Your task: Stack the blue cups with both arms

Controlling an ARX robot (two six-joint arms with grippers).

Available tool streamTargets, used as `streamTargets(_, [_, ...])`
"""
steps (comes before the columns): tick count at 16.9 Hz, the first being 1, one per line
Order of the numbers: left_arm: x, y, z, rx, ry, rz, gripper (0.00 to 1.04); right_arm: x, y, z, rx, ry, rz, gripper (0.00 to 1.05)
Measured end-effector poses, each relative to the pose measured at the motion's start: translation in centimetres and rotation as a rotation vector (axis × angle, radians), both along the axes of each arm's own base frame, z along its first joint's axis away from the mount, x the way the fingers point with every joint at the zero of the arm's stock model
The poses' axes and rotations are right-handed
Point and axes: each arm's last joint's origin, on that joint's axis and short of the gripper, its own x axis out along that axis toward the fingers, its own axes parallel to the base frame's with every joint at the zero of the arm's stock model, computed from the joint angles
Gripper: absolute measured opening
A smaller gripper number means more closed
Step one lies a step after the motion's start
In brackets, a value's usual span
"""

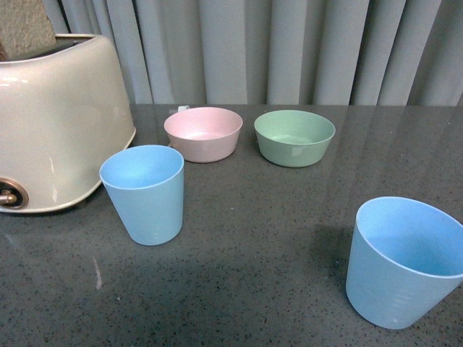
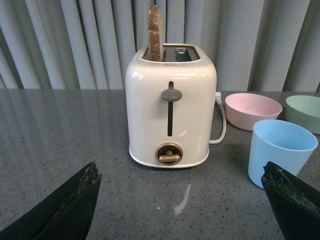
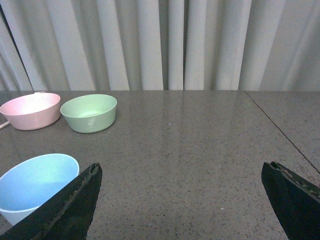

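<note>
The front view shows neither arm, only the grey bench (image 1: 260,238). The left blue cup (image 1: 142,194) stands left of centre, just beside a cream toaster (image 1: 51,116) at the left edge. The right blue cup (image 1: 405,262) stands in the lower right corner, well apart from it. A pink bowl (image 1: 203,134) and a green bowl (image 1: 294,137) sit side by side at upper centre, before a grey curtain (image 1: 289,50).

Only the wrist views show the grippers. The left gripper (image 2: 182,207) is spread wide and faces the toaster's lever end, where a bread slice (image 2: 155,32) stands in the slot; the left blue cup is near one finger. The right gripper (image 3: 182,205) is also spread wide, with the right blue cup just beside one finger.

Both cups stand upright, long axis vertical, mouths up, tapering toward the base.
</note>
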Motion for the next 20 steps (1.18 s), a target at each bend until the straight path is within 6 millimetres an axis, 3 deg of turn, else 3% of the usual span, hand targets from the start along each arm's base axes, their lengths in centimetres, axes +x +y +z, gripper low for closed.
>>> streamTargets(15, [0.0, 0.0, 0.0, 0.0, 0.0, 0.0, 0.98, 0.0, 0.0, 0.0, 0.0, 0.0, 0.0, 0.98])
streamTargets(16, [0.0, 0.0, -0.2, -0.002, 0.046, 0.014, 0.98, 0.0, 0.0, 0.0, 0.0, 0.0, 0.0, 0.98])
streamTargets(18, [0.2, -0.1, 0.1, 0.018, 0.302, 0.072, 0.98, 0.0, 0.0, 0.0, 0.0, 0.0, 0.0, 0.98])
streamTargets(20, [0.6, -0.1, 1.1, 0.019, 0.33, 0.068, 0.98, 0.0, 0.0, 0.0, 0.0, -0.001, 0.0, 0.98])
